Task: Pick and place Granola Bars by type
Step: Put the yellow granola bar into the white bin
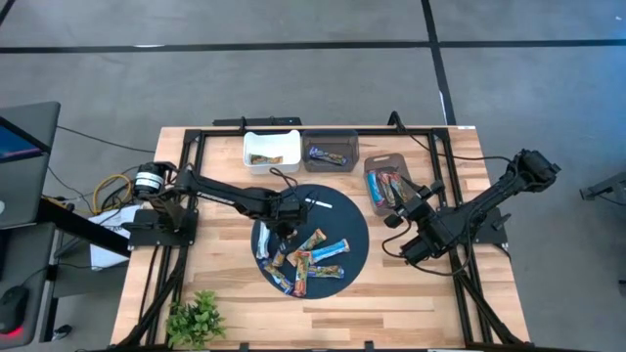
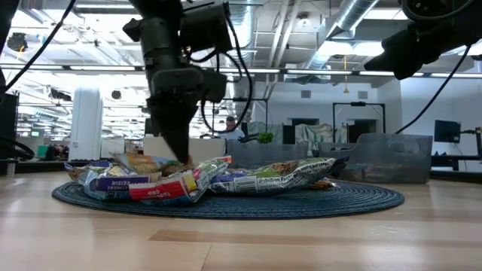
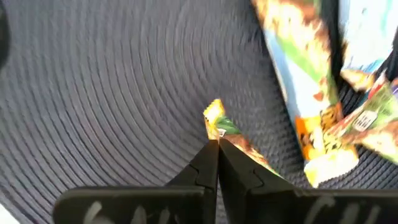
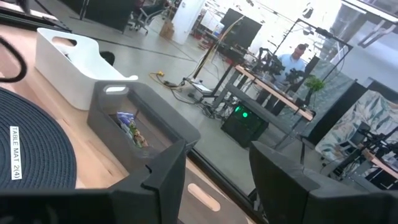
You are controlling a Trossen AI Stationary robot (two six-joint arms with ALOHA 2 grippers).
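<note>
At the center of the overhead frame, the left gripper [image 1: 277, 227] reaches down onto a round dark mat [image 1: 347, 217], its fingers [image 3: 208, 163] pressed together on the end of a brown-green granola bar [image 3: 231, 134], as the left wrist view shows. More granola bars [image 1: 315, 256] in blue, orange-red and brown-green wrappers lie in a loose heap on the lower half of the mat, just below and right of that gripper; the low view shows the heap [image 2: 218, 177] spread across the mat's middle.

Along the table's upper edge stand three bins: a white bin [image 1: 271, 150] with one bar inside, a dark bin [image 1: 331, 148] beside it with a blue-wrapped bar, and a gray bin [image 1: 385, 183] to the right holding several bars.

The right gripper [image 1: 403, 207] hangs at the right of the overhead frame, near the gray bin, its fingers [image 4: 163, 173] partly open and empty.
</note>
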